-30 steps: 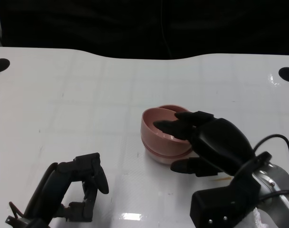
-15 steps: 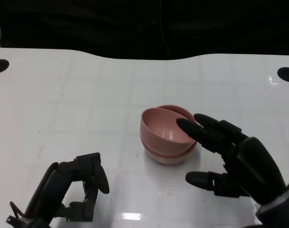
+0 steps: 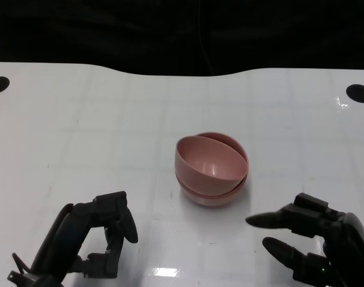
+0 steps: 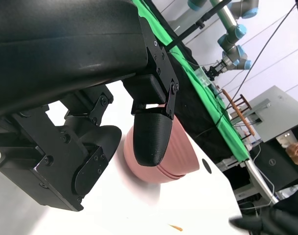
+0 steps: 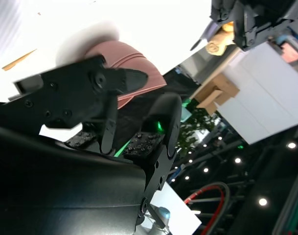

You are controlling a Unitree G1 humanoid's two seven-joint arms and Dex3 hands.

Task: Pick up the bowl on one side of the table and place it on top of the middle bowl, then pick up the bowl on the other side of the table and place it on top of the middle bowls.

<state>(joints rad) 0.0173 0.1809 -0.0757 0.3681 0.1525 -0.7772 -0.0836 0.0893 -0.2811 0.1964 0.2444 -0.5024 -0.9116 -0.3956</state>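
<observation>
Pink bowls [image 3: 211, 169] stacked mid counter [image 3: 110, 119], top one tilted, my right hand [image 3: 313, 242] spread w/ nothing in it, near stack, my left hand [image 3: 92, 236] curled in, holding nothing

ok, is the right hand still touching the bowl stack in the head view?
No, the right hand sits open at the lower right, with bare white table between its fingertips and the stacked pink bowls.

Bright overhead light; glare on the white table [image 3: 98, 119]; wrist views blurred close-up.
</observation>
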